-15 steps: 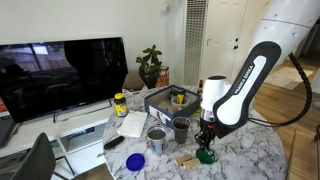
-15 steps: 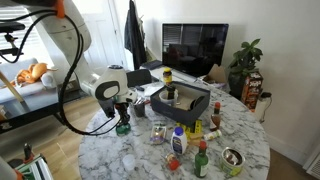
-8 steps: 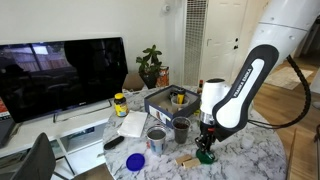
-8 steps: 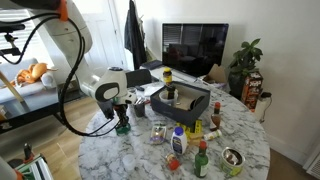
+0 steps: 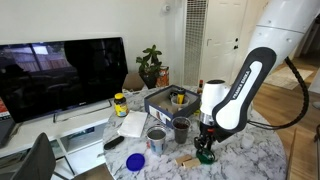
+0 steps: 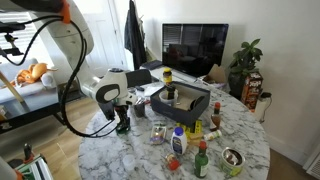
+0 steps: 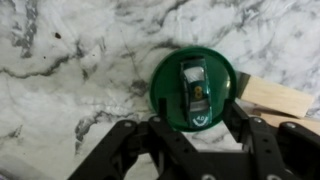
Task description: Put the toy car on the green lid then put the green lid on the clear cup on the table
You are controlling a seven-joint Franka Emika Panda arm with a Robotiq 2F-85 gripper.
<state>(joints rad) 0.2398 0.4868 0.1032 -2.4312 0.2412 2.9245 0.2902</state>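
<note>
The green lid [image 7: 170, 75] lies flat on the marble table. The toy car [image 7: 195, 88], dark with a yellow number on its roof, rests on top of it. My gripper [image 7: 196, 105] is open, with one finger over each side edge of the lid and the car between them, touching neither. In both exterior views the gripper [image 5: 206, 143] [image 6: 122, 122] hangs just above the lid [image 5: 206, 156]. The clear cup [image 5: 181, 129], dark and smoky, stands upright a short way from the lid.
A grey-silver cup [image 5: 157, 139] stands beside the clear cup. A blue lid [image 5: 135, 160] and a wooden block [image 7: 270, 95] lie near the green lid. A dark tray [image 5: 172, 98] of items, bottles [image 6: 177, 142] and a television [image 5: 60, 75] are further off.
</note>
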